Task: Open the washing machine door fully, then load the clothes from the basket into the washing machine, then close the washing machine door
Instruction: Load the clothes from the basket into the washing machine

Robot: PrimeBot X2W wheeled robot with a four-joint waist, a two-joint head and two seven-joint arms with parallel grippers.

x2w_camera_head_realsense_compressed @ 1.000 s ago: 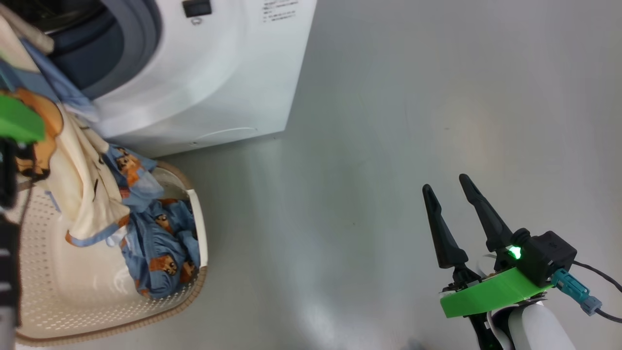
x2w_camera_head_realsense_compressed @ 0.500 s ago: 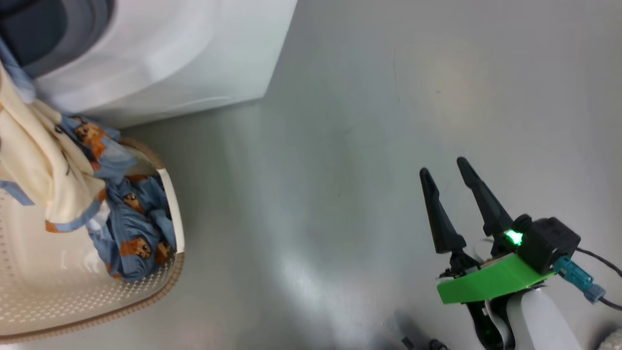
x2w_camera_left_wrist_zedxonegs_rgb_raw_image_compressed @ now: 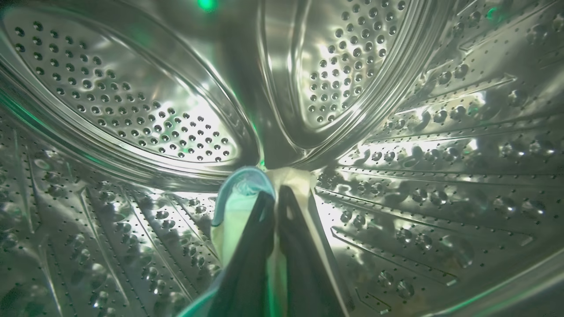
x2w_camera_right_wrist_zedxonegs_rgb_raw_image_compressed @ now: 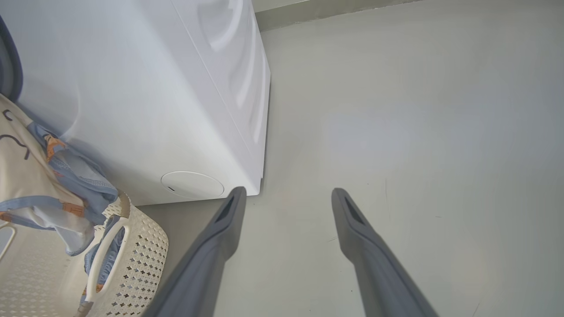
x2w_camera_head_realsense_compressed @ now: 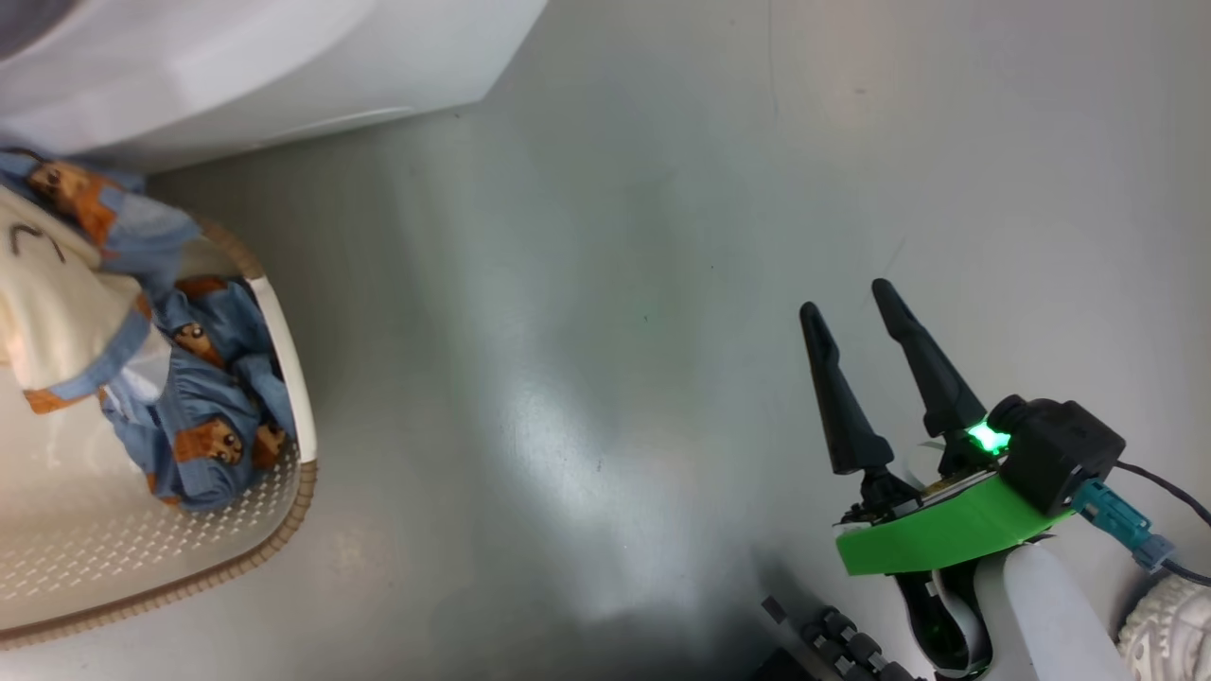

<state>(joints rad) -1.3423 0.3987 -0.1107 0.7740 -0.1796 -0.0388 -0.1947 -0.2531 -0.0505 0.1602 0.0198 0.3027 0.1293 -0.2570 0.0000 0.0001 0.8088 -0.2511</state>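
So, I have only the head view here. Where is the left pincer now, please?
Observer: The left pincer is inside the steel drum of the washing machine.
Operator: Does it hold something?
Observer: Yes, it is shut on the clothes, a cream and light blue fold.
Operator: Is some cloth between basket and opening?
Observer: In the right wrist view, a cream garment rises from the basket up to the grey gasket. Whether it is the held one, I cannot tell.
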